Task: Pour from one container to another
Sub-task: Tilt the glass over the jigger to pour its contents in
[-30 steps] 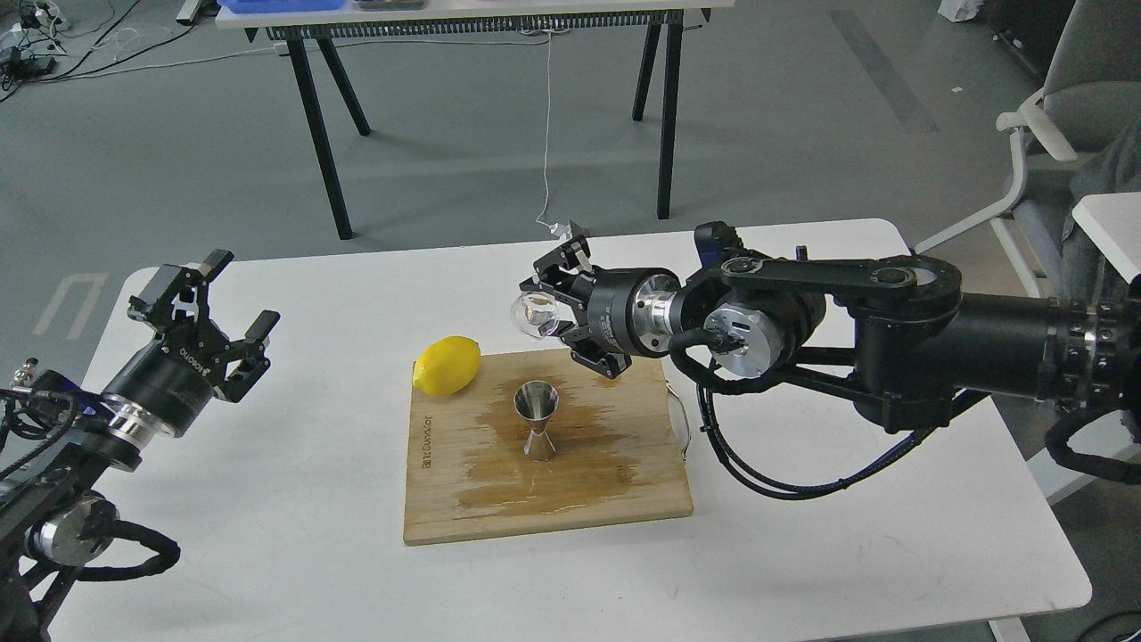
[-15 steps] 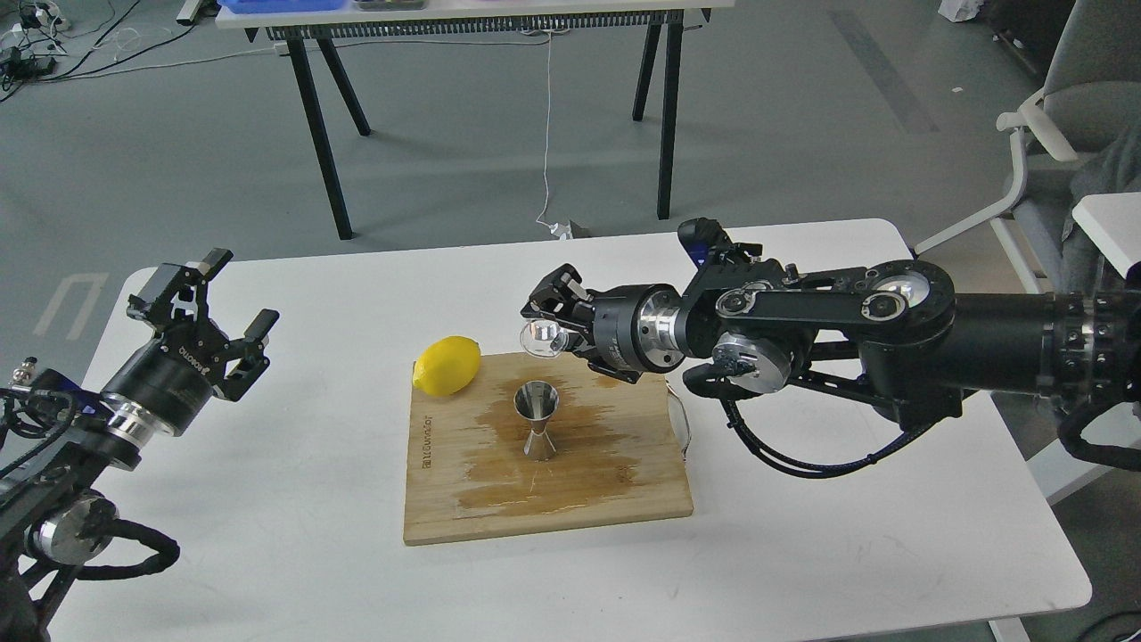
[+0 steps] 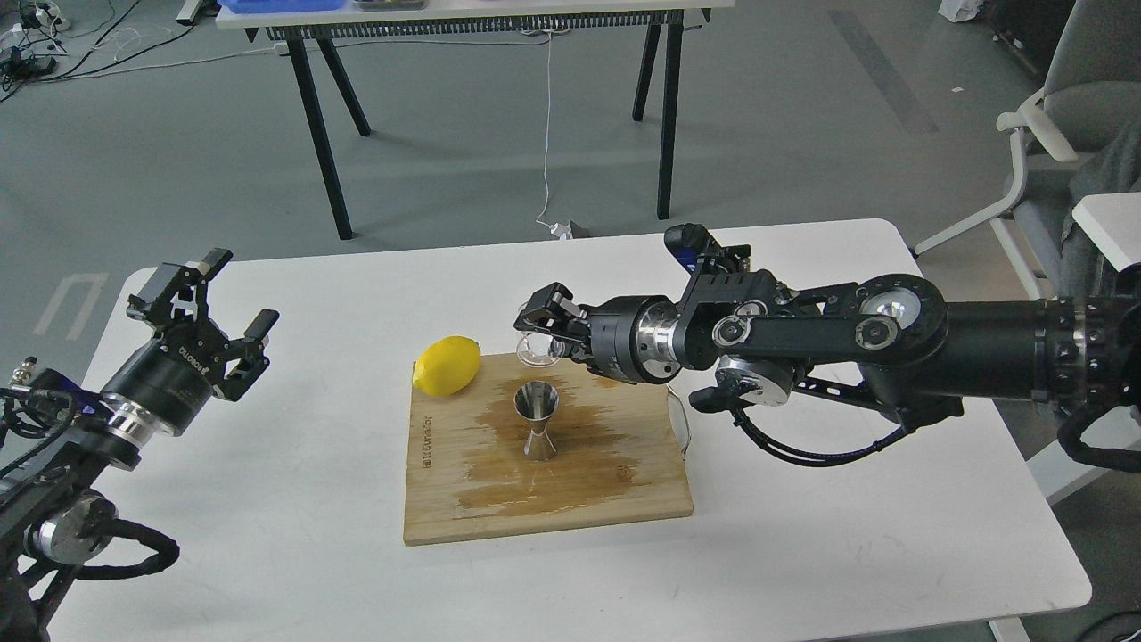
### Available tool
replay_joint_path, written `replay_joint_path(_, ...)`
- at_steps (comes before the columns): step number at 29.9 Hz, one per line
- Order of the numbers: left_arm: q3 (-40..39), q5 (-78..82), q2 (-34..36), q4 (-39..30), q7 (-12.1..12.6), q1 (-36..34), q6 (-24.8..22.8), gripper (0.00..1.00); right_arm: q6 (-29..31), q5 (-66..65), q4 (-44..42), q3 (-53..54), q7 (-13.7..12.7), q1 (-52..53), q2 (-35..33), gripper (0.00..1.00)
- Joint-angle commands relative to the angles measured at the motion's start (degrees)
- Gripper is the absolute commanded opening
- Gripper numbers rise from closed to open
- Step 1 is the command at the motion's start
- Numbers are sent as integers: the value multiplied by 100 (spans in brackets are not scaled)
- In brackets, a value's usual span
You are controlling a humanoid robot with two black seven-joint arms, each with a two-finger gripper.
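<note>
The white table [image 3: 267, 535] carries a wooden cutting board [image 3: 624, 490] with a dark wet stain around its centre. A lemon [image 3: 447, 365] rests at the board's far left corner.

The right gripper [image 3: 537, 332] is closed on the glass cup [image 3: 537, 349], holding it in the air just beyond and above the steel jigger [image 3: 537, 419]. The cup is tipped, its mouth tilting toward the jigger. The left gripper [image 3: 207, 312] hangs over the table's left edge, well apart from the board, fingers spread and empty.

Handling, by judgement: the cup is light, rigid, smooth and breakable. Grip it across the side wall with moderate force; excess pressure risks cracking, too little lets it slip when tilted.

The jigger stands on one cone near the board's centre, long axis vertical, open mouth upward. It is stiff and light, with a narrow waist and a small base, so a nudge could tip it. The small mouth demands close alignment before pouring.
</note>
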Motion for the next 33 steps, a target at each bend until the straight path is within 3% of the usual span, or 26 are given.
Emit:
replay_joint_path(1, -8, 0, 1, 0, 0, 0, 4, 99, 0, -137, -3, -13, 120, 27, 20, 35)
replay_joint_path(17, -8, 0, 9, 0, 0, 0, -4, 99, 26, -1007, 6, -628, 269, 150, 178, 34)
replay_joint_path(33, 0, 0, 9, 0, 0, 9, -4, 99, 122, -1438, 6, -822, 691, 255, 178, 35)
